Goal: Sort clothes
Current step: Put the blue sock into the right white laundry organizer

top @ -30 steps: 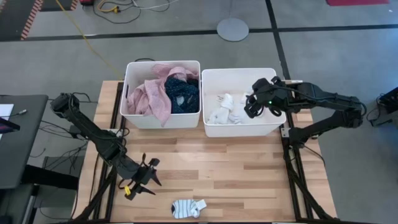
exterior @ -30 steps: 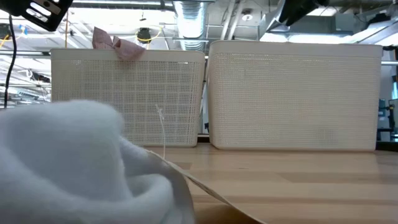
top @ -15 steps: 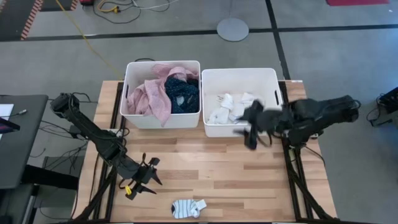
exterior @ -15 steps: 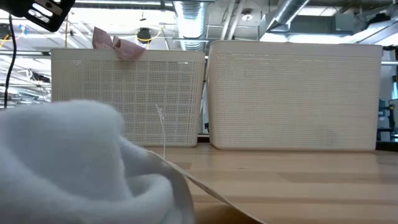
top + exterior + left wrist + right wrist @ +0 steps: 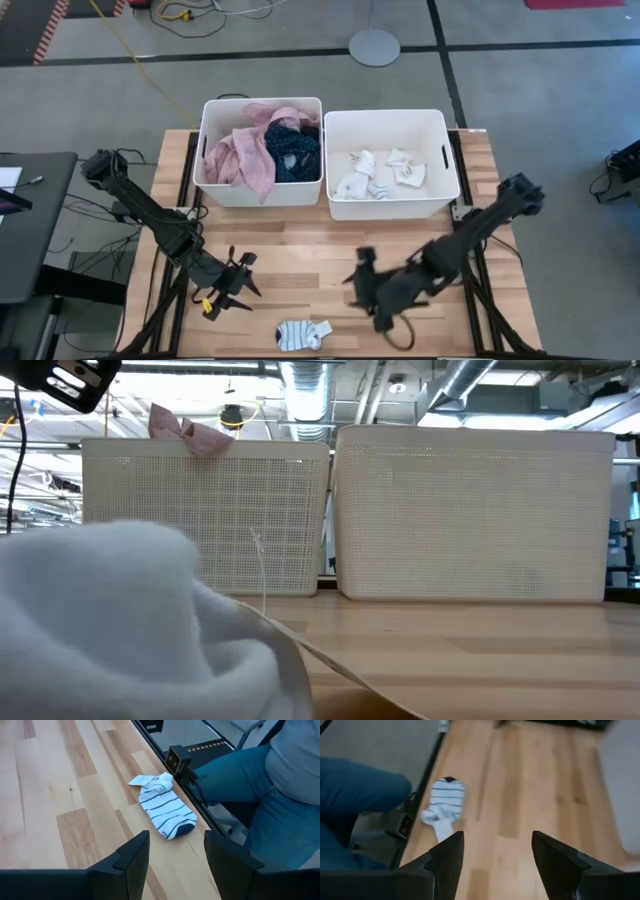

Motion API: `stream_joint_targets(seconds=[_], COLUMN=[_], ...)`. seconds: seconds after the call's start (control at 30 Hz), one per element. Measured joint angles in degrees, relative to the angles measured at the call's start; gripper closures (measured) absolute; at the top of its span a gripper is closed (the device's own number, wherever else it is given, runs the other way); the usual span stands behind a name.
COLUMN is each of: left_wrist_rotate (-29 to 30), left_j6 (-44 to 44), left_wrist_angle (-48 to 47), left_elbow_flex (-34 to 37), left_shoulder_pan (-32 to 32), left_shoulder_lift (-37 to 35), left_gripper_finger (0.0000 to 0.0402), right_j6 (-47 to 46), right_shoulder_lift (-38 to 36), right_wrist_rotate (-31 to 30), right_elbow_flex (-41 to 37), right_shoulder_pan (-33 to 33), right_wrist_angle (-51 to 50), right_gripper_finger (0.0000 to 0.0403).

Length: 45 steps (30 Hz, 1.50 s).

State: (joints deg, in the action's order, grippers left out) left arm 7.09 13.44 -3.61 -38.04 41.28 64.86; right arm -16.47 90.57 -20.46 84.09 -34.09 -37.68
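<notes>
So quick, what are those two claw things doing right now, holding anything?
Left end effector: open, empty, near the striped sock.
Right end effector: open, empty, facing the same sock.

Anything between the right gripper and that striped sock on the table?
Nothing: in the right wrist view only bare wood separates the open right gripper from the striped sock. The high view agrees, the sock lying near the table's front edge.
</notes>
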Motion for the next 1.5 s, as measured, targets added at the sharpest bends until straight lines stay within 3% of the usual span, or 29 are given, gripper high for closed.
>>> stream_joint_targets(seconds=[0.23,0.73,0.93,1.23,1.37,1.5], left_wrist_rotate=[1.55,1.64,2.85,4.67,6.24,7.02], left_j6=[0.37,5.21,6.16,7.89,8.44,9.32], left_wrist_angle=[0.03,-0.11,-0.42,-0.45,-0.46,-0.47], left_elbow_flex=[0.0,0.0,0.0,0.0,0.0,0.0], left_shoulder_pan=[-0.02,-0.02,-0.02,-0.02,-0.02,-0.02], left_shoulder_lift=[0.0,-0.02,-0.02,-0.04,-0.04,-0.04], left_gripper_finger=[0.0216,0.0216,0.0216,0.0216,0.0216,0.0216], right_j6=[6.22,5.84,7.08,12.37,13.41,14.18], right_shoulder_lift=[10.43,27.8,32.23,37.43,38.71,39.12], right_wrist_rotate=[4.34,17.52,23.18,25.89,26.67,26.66], right_elbow_flex=[0.0,0.0,0.04,0.04,0.06,0.07], right_shoulder_pan=[-1.44,0.96,2.91,4.24,4.24,4.26], right_wrist_angle=[15.73,37.39,40.03,44.02,44.39,43.74], right_gripper_finger=[0.0154,0.0154,0.0154,0.0155,0.018,0.025])
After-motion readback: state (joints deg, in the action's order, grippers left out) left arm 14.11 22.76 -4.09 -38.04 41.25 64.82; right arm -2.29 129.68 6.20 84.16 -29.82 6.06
